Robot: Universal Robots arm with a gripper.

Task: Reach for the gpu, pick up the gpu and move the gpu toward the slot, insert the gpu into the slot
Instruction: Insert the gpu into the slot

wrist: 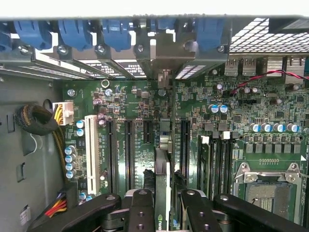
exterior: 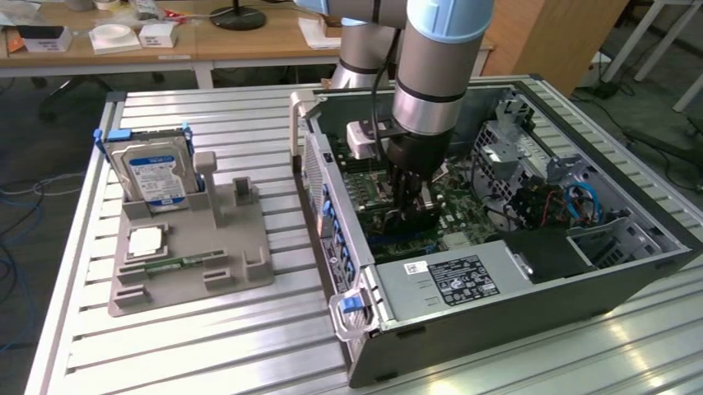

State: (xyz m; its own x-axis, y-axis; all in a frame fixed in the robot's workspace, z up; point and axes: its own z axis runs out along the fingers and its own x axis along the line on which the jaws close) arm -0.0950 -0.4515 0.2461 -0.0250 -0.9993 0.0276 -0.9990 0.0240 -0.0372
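You are looking at the arm reaching down into the open computer case (exterior: 615,271), which is lying on its side on the slatted metal table (exterior: 220,346). The gripper (exterior: 409,216) is working just above the green motherboard (exterior: 467,216) in the middle of the case.

In the wrist view, the gripper (wrist: 163,205) is clamping the gpu (wrist: 162,193) between its two black fingers (wrist: 140,212); the jaws are closed against both faces of the card. You are seeing the gpu edge-on, standing upright over the motherboard (wrist: 231,121), with its silver bracket end (wrist: 164,58) reaching up to the row of blue retainer clips (wrist: 116,31) at the case's rear wall. The card is lined up along the slot (wrist: 164,140), between two neighbouring dark connector strips. Whether the card edge is fully seated cannot be told.

On the exterior view's left, a grey fixture tray (exterior: 187,263) is sitting on the table well apart from the case, holding an upright blue-labelled hard drive (exterior: 154,173) and a square silver CPU chip (exterior: 146,241).
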